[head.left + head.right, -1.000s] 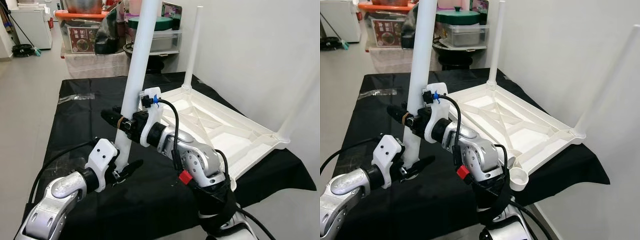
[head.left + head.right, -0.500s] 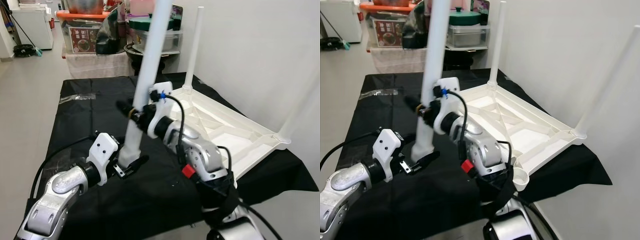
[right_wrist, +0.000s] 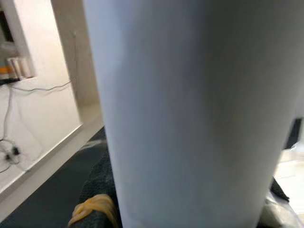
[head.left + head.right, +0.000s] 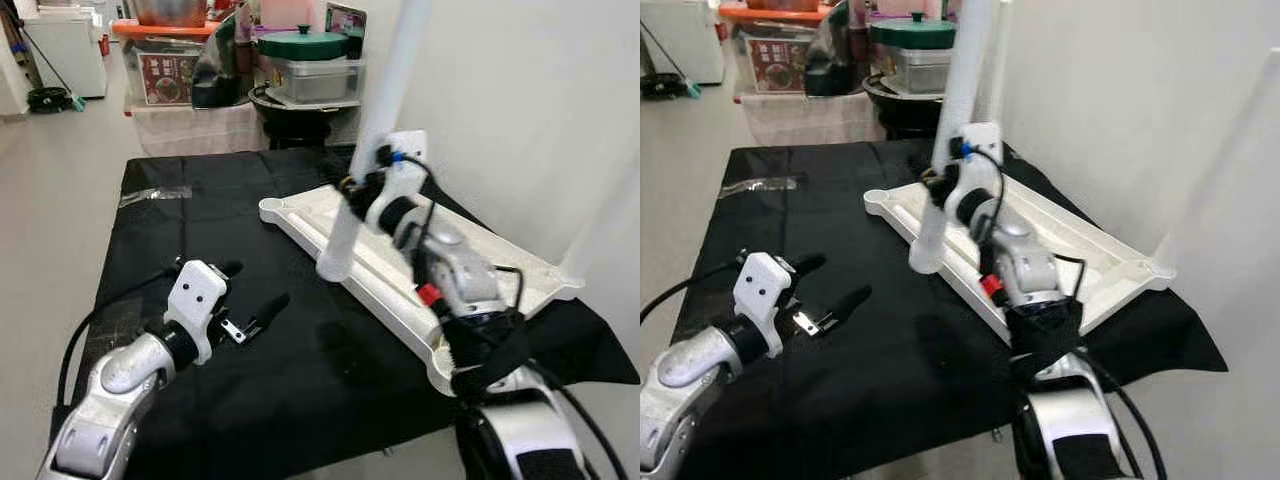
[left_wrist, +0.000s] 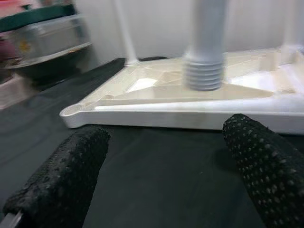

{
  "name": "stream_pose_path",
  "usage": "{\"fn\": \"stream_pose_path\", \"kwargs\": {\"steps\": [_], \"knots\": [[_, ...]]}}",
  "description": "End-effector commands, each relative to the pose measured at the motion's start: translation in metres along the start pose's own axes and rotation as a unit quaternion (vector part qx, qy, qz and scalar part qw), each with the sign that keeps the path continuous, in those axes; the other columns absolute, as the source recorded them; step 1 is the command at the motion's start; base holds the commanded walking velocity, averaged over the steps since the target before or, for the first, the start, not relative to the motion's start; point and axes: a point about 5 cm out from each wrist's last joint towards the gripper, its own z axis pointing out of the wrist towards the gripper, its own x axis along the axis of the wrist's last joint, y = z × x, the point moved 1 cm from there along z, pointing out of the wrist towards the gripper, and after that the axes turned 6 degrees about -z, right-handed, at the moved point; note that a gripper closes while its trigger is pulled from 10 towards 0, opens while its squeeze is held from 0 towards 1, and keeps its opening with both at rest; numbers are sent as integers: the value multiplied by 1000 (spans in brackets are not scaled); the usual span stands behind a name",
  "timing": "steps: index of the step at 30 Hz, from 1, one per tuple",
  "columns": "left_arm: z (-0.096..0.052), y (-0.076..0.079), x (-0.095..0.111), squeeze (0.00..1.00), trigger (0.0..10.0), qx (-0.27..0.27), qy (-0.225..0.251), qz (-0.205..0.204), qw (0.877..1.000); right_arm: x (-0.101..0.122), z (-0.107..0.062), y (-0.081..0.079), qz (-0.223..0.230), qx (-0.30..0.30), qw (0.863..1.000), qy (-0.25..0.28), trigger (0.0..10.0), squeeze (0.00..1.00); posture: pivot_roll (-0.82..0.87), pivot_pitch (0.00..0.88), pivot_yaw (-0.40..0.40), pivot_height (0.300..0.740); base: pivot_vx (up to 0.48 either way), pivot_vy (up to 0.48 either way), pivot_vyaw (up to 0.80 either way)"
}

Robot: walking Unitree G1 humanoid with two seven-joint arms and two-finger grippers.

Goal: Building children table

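The white table leg stands nearly upright with my right gripper shut around its lower part. Its threaded end hangs just above the near rim of the upside-down white tabletop, between the empty corner socket and the middle. My left gripper is open above the black cloth, to the left of the leg, with nothing between its fingers. In the right wrist view the leg is very close, beside a yellow band. Another fitted leg rises at the far right corner.
A black cloth covers the work table, which ends at a white wall on the right. Storage boxes and a green-lidded pot stand behind it. A clear plastic scrap lies at the back left. Open floor lies to the left.
My left gripper has let go of the leg's lower end and now stands open. The right gripper has carried the leg rightward, from over the cloth to over the tabletop's rim.
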Motion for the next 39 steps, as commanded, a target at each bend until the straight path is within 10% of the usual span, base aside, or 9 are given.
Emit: {"fn": "stream_pose_path", "kwargs": {"steps": [1, 4, 5, 6, 7, 16, 26, 39], "knots": [[-1, -2, -2, 0, 10000, 23, 2, -9, 1000, 3, -4, 8, -16, 0, 1000, 12, 0, 0, 94, 0, -47, 740, 0, 0, 0], [0, -2, -3, 0, 10000, 43, 8, -31, 999, -2, -13, 16, -43, 8, 999, 6, 0, 0, 93, 0, -47, 740, 0, 0, 0], [0, 0, -4, 0, 10000, 46, 9, -36, 998, -5, -17, 19, -60, 20, 998, -2, 2078, 0, 90, 0, -45, 740, 0, 0, 0], [0, 2, -4, 0, 10000, 47, 9, -40, 998, -8, -22, 22, -74, 33, 997, -8, 7216, 0, 89, 0, -45, 740, 0, 0, 0], [0, 5, -5, 0, 10000, 47, 8, -42, 998, -10, -26, 25, -81, 48, 995, -16, 10000, 0, 89, 0, -45, 740, 0, 0, 0], [1, 15, -10, 0, 10000, 53, 9, -64, 997, -6, -44, 39, -92, 91, 991, -15, 10000, 0, 76, 0, -44, 740, 0, 0, 0], [6, 21, -12, 0, 10000, 67, 6, -68, 995, -20, -35, 4, -27, 90, 996, 4, 10000, 0, 95, 0, -47, 740, 0, -327, 0], [6, 15, -12, 0, 10000, 94, 12, -91, 991, -30, -41, 4, -19, 64, 998, -10, 10000, 0, 84, 0, -35, 740, 0, -420, 0]]}}
